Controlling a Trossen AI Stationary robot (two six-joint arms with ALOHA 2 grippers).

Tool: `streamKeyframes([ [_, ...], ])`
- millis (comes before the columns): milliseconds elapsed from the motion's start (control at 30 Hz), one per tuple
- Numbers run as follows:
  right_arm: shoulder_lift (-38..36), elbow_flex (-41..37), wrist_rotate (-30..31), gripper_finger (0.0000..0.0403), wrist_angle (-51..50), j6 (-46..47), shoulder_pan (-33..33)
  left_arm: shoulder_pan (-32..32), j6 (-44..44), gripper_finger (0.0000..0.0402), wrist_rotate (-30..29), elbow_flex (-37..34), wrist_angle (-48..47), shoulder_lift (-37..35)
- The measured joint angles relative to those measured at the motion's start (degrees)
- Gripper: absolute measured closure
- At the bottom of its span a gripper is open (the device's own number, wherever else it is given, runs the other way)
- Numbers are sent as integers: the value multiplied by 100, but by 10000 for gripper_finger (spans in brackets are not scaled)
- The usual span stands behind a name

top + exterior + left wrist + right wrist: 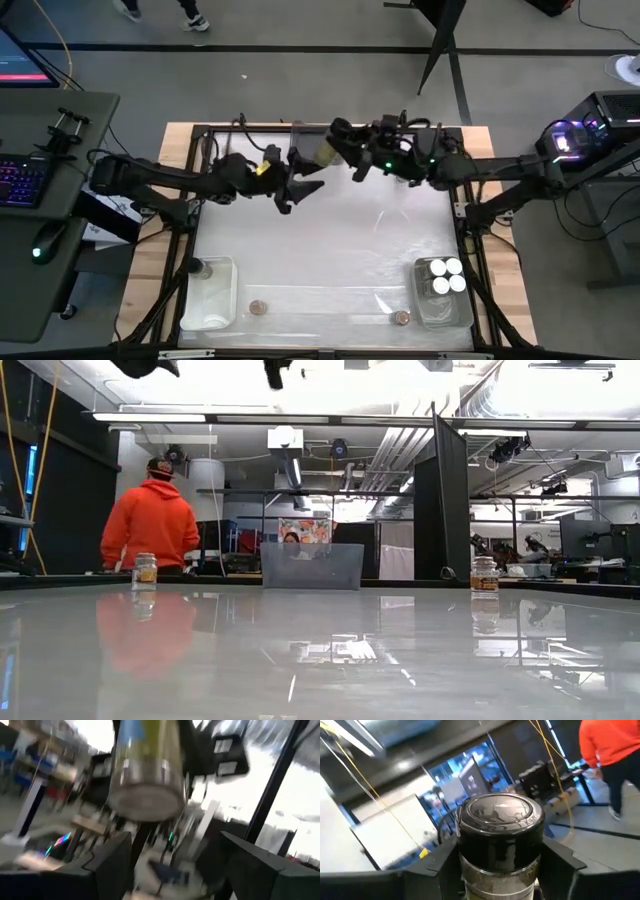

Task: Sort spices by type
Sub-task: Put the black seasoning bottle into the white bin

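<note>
Dark-lidded spice jar [500, 845], base hidden, sits between right fingers [560, 857].

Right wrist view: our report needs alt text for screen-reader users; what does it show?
The right gripper is closed on a dark-lidded spice jar, held tilted between its dark fingers. Behind it are a blurred room and a person in an orange top.

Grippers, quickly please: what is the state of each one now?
Left gripper: open, holding nothing, just below the jar.
Right gripper: closed on that dark-lidded spice jar.
</note>
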Motion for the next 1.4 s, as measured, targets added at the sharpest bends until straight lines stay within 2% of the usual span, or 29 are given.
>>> streamKeyframes([
  [133,-430,4,-258,208,-1116,-49,0,53,606,121,156,-2,-1793,-527],
  [300,-542,8,-1282,208,-3335,513,9,37,1612,121,-59,2,-3737,-1249],
  [400,-221,7,-1513,208,-4278,827,141,-27,1921,121,-103,2,-4151,-1447],
  [467,113,4,-1524,208,-4567,803,279,-99,1990,121,-104,4,-4264,-1449],
  [600,796,-2,-1774,208,-4357,447,507,-300,2508,121,-154,4,-4562,-1297],
  [700,1142,0,-2426,208,-3998,205,606,-537,3270,120,-182,4,-4664,-1175],
  [833,1347,0,-3299,208,-3675,148,622,-1003,4845,120,-314,2,-4793,-1107],
  [1000,1348,0,-3949,208,-3527,99,602,-1582,7063,120,-675,3,-4801,-1107],
  [1200,1418,0,-4176,208,-3340,-78,601,-1703,7480,120,-699,48,-4616,-890],
  [1300,1607,0,-4335,208,-3206,-69,601,-1653,7537,120,-698,54,-4217,-656],
  [1400,1847,0,-4463,208,-3161,-27,596,-1637,7546,120,-648,101,-4284,-402],
])
